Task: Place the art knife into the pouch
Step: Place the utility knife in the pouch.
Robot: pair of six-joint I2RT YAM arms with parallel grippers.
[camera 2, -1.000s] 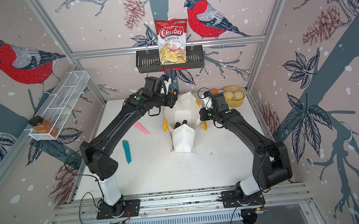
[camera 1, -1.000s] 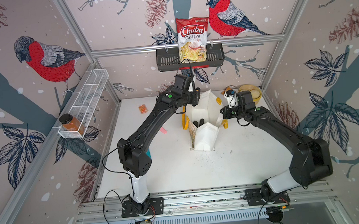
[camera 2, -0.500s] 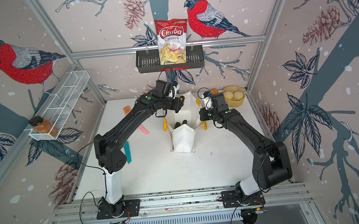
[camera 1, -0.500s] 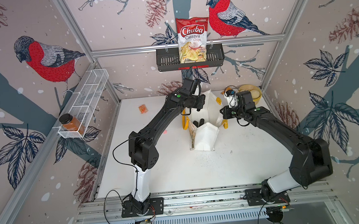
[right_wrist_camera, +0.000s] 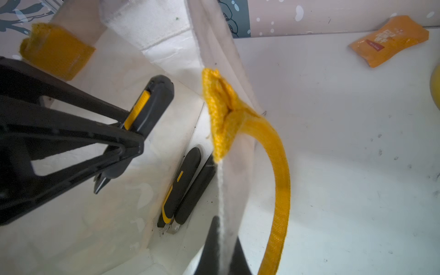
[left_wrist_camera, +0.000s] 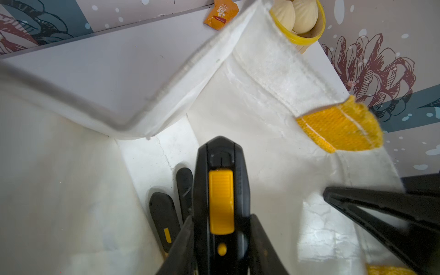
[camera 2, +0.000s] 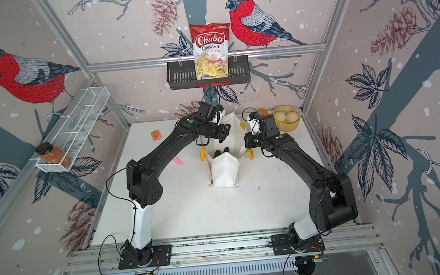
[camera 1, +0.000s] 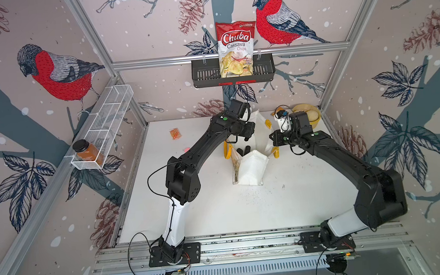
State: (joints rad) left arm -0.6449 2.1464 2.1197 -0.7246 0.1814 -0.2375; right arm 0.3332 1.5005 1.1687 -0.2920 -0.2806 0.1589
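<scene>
Knife (left_wrist_camera: 220, 190): black body, yellow slider, clamped btwn L fingers (left_wrist_camera: 181, 245), in pouch (camera 1: 252, 165) mouth, above two more knives (right_wrist_camera: 183, 188) at bottom. R fingers (right_wrist_camera: 210, 242) pinched shut on pouch rim. White speckled surface (camera 1: 218, 202); bird-print walls (camera 1: 151, 28).

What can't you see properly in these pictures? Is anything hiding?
- Art knife: its lower end, left wrist view, cut off by the bottom edge between the fingers of the left gripper.
- Same knife, both top views: cannot be told apart from the dark shapes inside the pouch below the left arm; too small.
- Pouch's printed picture: top view, seen edge-on, only a sliver.
- Right gripper: right wrist view, mostly cut off by the bottom edge, blurred.
</scene>
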